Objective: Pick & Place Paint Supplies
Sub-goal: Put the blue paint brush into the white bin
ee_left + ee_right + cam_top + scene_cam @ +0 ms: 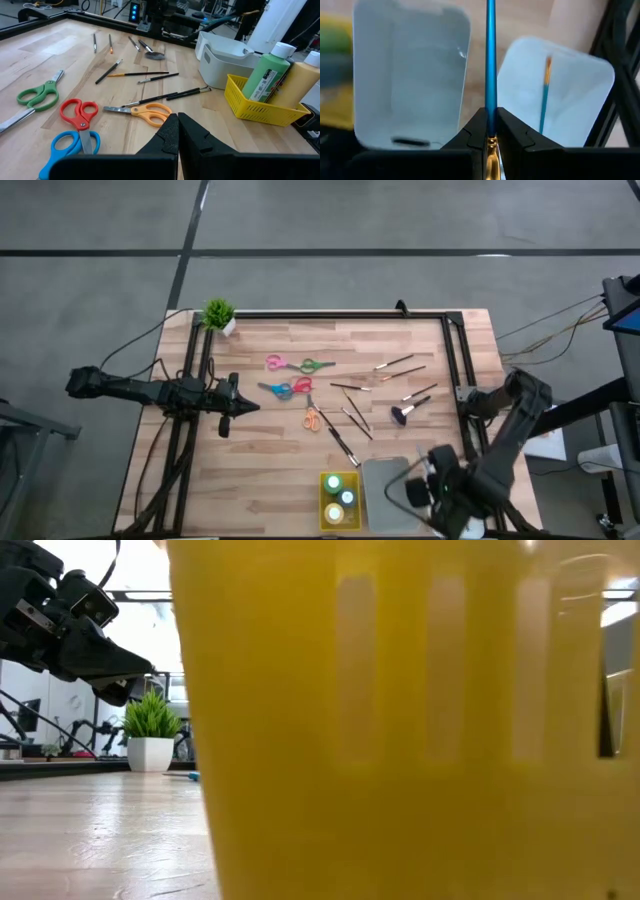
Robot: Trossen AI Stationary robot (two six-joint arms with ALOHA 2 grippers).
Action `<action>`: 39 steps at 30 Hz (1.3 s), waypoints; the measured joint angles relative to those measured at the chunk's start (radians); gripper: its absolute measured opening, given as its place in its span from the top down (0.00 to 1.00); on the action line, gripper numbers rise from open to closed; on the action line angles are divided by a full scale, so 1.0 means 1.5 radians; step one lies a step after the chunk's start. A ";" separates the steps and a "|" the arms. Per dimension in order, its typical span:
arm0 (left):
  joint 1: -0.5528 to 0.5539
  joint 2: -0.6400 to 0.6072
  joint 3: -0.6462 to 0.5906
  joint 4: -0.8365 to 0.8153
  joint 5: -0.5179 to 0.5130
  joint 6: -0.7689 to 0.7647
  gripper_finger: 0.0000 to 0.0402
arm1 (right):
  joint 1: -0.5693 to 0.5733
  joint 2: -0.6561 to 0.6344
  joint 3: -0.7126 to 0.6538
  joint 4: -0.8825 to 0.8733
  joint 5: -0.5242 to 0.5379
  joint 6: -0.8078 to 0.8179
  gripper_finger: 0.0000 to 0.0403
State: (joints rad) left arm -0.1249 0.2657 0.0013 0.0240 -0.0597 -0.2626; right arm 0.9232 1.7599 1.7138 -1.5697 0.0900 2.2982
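On the pale wood-plank worktop (pixel 260 450) lie 5 pairs of scissors: pink (pixel 276 363), green (pixel 314 365), blue (pixel 276 390), red (pixel 300 386) and orange (pixel 313 418), all with smooth plastic loop handles. Several thin brushes (pixel 352 412) are scattered beside them, plus 1 stubby dark brush (pixel 403 415). The slotted yellow tray (pixel 340 500) holds 3 round paint bottles (pixel 341 498), next to a smooth grey tray (pixel 388 492). The left tool (pixel 236 407) hovers level by the blue scissors, fingers pressed together and holding nothing. The right tool (pixel 490 131), bent down over the trays at the near edge, is clamped on a slim blue-handled brush (pixel 491 60); another blue-handled brush (pixel 545 95) lies in a white tray (pixel 560 95).
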 joint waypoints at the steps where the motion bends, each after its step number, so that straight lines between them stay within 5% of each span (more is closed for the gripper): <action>1: 0.000 0.000 0.000 0.000 0.000 0.000 1.00 | 0.010 0.014 0.014 -0.002 -0.007 0.002 0.94; 12: 0.000 0.000 0.000 0.000 0.000 0.000 1.00 | 0.077 0.141 0.057 -0.001 -0.113 0.022 0.94; 39: 0.000 0.000 0.000 0.000 0.000 0.000 1.00 | 0.108 0.220 -0.049 0.012 -0.113 0.056 0.94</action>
State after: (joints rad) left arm -0.1246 0.2657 0.0013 0.0242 -0.0597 -0.2626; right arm 1.0855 2.0899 1.6398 -1.5524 -0.0801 2.3825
